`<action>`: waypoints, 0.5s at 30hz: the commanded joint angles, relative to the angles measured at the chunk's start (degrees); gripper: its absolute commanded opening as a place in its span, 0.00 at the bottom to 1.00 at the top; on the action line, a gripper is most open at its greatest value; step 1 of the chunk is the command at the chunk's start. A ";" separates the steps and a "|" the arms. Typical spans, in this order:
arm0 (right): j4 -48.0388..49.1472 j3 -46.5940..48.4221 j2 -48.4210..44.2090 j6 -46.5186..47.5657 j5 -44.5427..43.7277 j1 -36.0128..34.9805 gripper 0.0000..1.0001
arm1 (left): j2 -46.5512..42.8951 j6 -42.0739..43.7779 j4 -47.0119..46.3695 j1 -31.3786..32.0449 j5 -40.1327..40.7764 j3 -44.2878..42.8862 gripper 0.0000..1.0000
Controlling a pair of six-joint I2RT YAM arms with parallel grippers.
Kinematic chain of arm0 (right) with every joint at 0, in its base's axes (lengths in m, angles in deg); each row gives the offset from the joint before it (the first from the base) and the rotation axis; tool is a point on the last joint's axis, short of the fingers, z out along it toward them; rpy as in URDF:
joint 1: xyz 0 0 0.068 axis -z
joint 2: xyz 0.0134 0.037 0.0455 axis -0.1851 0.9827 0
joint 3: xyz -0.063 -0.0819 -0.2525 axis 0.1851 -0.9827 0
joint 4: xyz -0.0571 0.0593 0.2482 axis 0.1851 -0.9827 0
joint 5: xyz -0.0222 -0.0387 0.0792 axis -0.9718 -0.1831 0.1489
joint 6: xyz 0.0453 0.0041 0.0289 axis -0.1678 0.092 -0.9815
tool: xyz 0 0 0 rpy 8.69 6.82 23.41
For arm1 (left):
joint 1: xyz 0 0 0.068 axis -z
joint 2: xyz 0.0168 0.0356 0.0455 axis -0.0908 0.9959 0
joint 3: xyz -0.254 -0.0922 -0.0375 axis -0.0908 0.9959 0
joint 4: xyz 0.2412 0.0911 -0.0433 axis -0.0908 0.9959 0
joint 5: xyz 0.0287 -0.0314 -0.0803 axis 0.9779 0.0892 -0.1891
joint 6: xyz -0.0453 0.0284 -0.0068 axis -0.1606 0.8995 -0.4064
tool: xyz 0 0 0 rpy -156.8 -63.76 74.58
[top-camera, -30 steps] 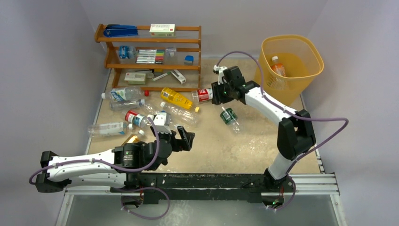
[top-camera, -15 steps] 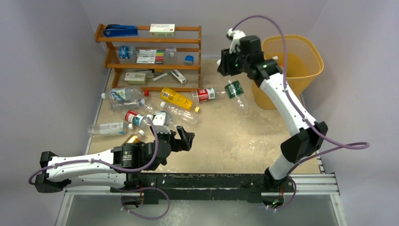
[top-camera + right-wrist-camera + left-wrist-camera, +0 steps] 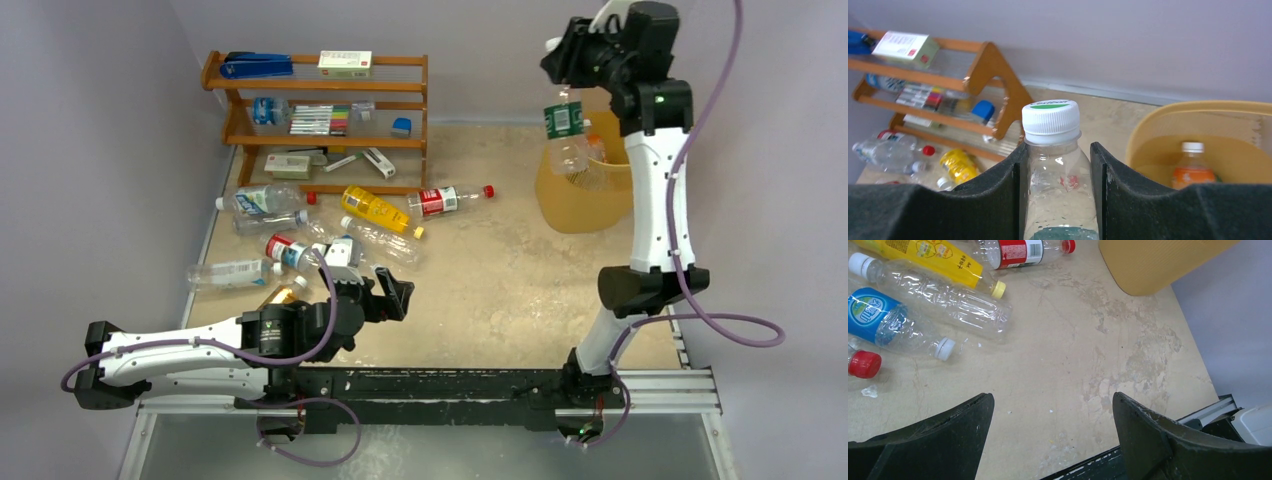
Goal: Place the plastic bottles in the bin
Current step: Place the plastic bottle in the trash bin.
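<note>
At your one o'clock: a clear bottle (image 3: 565, 125) with green label and white cap, and a translucent yellow-orange bin (image 3: 575, 210). At eleven o'clock the shelf (image 3: 390, 142) is brown wood; table (image 3: 500, 290) mottled beige.

Plastic bottles (image 3: 375, 210) lie on the table (image 3: 500, 290) before the shelf rack (image 3: 400, 84), left of the bin (image 3: 585, 205) holding one bottle (image 3: 1193, 170).

The black two-finger right gripper (image 3: 566, 88), on its white arm (image 3: 655, 200) raised high, clamps the neck of a clear green-labelled plastic bottle (image 3: 564, 122). The matching left gripper (image 3: 388, 298) sits low, fingers spread wide.
</note>
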 commanded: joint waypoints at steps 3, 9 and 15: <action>2.32 5.84 0.88 -4.55 9.75 10.94 0.44 | -0.06 -1.12 0.20 -0.09 0.65 -0.16 0.89; 12.70 4.54 2.20 -12.50 15.68 19.63 0.44 | 0.99 -1.41 -0.18 -0.10 0.23 -0.35 0.89; 19.87 4.60 6.56 -18.27 19.63 22.82 0.44 | 2.22 -1.11 0.14 -0.09 0.51 -1.26 0.89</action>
